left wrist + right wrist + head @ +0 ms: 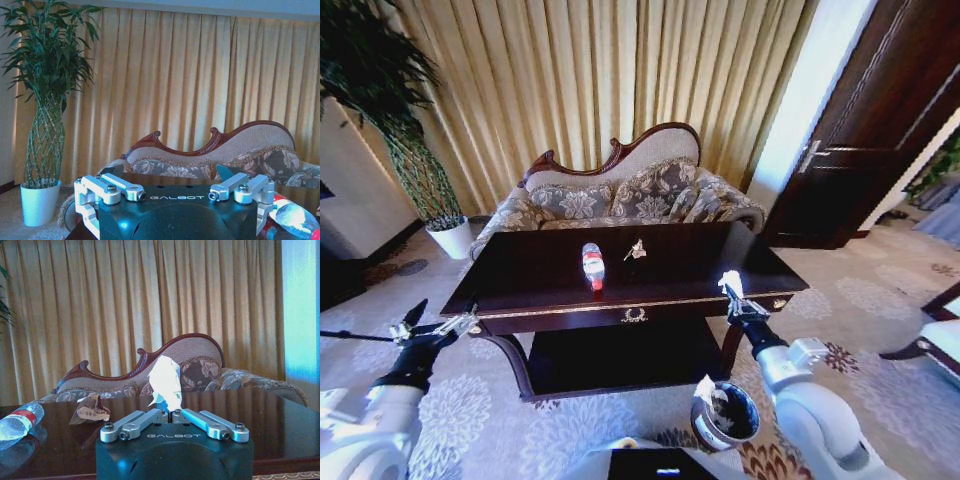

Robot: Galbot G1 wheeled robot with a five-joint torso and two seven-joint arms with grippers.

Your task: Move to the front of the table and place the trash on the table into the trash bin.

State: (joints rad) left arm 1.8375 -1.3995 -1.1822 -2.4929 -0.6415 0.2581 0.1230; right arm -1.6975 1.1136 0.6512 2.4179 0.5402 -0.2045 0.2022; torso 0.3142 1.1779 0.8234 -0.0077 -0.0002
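right gripper [730, 285] clamped on white paper wad [165, 381] at table [520, 270] front edge. left gripper [438, 325] spread, idle. advice: swing low over trash bin [725, 415], release centred; bottle [592, 266] remains.

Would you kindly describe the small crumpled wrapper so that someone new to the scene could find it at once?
Start at the dark glossy table in front of the patterned sofa. Near the middle of its top lie two things side by side: a clear bottle and, to its right and apart from it, the crumpled wrapper. The wrapper is small, brownish-grey and folded to a peak, unlike the smooth red-labelled bottle.
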